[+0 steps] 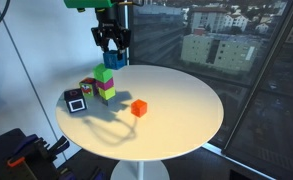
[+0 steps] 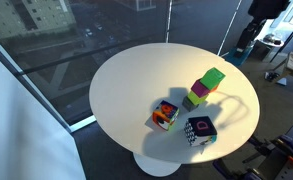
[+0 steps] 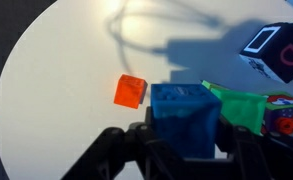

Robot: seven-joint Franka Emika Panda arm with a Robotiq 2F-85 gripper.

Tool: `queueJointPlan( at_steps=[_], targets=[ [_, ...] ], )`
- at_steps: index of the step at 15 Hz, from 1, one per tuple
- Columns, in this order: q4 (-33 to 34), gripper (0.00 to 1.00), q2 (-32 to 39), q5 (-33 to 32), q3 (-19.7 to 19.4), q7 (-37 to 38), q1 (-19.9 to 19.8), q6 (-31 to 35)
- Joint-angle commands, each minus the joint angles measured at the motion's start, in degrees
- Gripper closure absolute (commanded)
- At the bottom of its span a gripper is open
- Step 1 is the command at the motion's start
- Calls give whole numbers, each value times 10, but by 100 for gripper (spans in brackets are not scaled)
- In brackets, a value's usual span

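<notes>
The tool is clamped on a blue block, its fingers pressing opposite faces so the block hangs level. We see it just above a green block topping a small stack; contact is unclear. An orange block lies apart on the counter, and a black-and-white cube farther off.

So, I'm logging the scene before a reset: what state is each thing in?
Tool: shut on the blue plastic cube.
Blue plastic cube: gripped, clear of the white round table.
Green cube: stacked on a purple block.
Orange cube: lying alone on the table.
Black-and-white cube: resting on the table.
</notes>
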Motion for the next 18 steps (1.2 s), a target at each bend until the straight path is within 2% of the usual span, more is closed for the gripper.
queueJointPlan(
  at_steps=[1, 6, 18],
  targets=[
    [-29, 70, -48, 7, 1, -31, 11, -19],
    [-58, 70, -88, 16, 4, -47, 31, -43],
    [-143, 70, -162, 15, 34, 8, 54, -33]
  ],
)
